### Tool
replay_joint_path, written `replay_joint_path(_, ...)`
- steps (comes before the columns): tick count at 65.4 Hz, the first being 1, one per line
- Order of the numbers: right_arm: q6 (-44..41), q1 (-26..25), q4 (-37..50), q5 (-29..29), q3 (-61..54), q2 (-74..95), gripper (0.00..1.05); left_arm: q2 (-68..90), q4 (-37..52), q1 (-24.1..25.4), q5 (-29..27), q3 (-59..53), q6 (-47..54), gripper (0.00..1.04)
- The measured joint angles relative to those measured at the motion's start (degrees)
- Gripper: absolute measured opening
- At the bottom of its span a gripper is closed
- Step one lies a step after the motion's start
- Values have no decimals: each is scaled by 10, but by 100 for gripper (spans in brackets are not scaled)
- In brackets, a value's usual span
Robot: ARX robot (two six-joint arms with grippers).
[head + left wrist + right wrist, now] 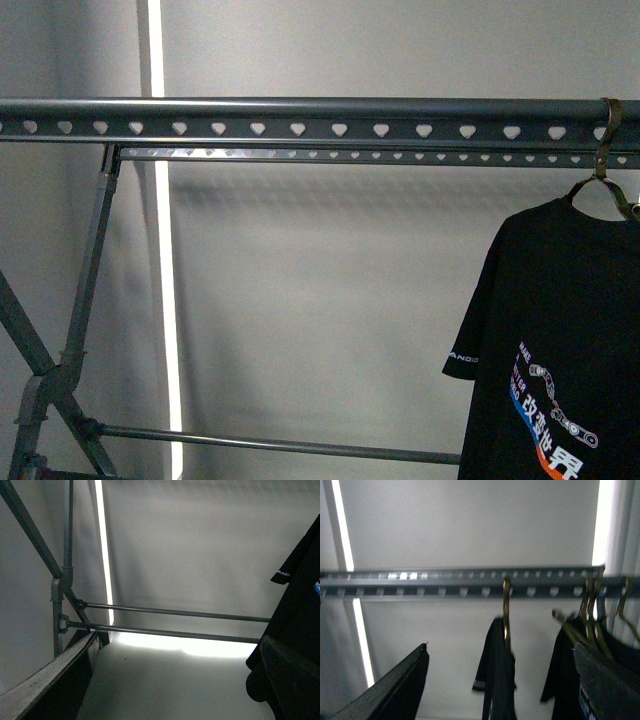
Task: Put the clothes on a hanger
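The black T-shirt [560, 350] hangs on a bronze-hooked coat hanger [606, 150] from the grey rack's heart-punched rail [300, 120], at the right end in the front view. Its sleeve edge shows in the left wrist view [295, 565]. In the right wrist view a black shirt [497, 675] hangs edge-on from a bronze hook [506, 610] on the rail [445, 585]. My left gripper [175, 680] is open and empty, low by the rack's bottom bars. My right gripper [500, 680] is open and empty, facing the hanging shirt. Neither arm shows in the front view.
More black shirts on bronze hangers [592, 630] crowd the rail's end in the right wrist view. The rack's slanted legs [70, 340] stand at the left, with lower cross bars [175, 612]. A grey wall with a bright vertical strip [165, 300] is behind.
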Motion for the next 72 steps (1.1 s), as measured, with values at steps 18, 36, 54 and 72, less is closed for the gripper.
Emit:
replay_joint_path(18,-25,92,-124,82,-153,-113,25,-1,0,0,0,0,0,98)
replay_joint_path(36,-27,100,-106,85,-235,-174,2,-1,0,0,0,0,0,98)
replay_joint_path(54,-27,100,-105,85,-272,-215,2,-1,0,0,1,0,0,98)
replay_joint_path(72,-27,100,-175,85,-286,-302,2,-1,0,0,0,0,0,98)
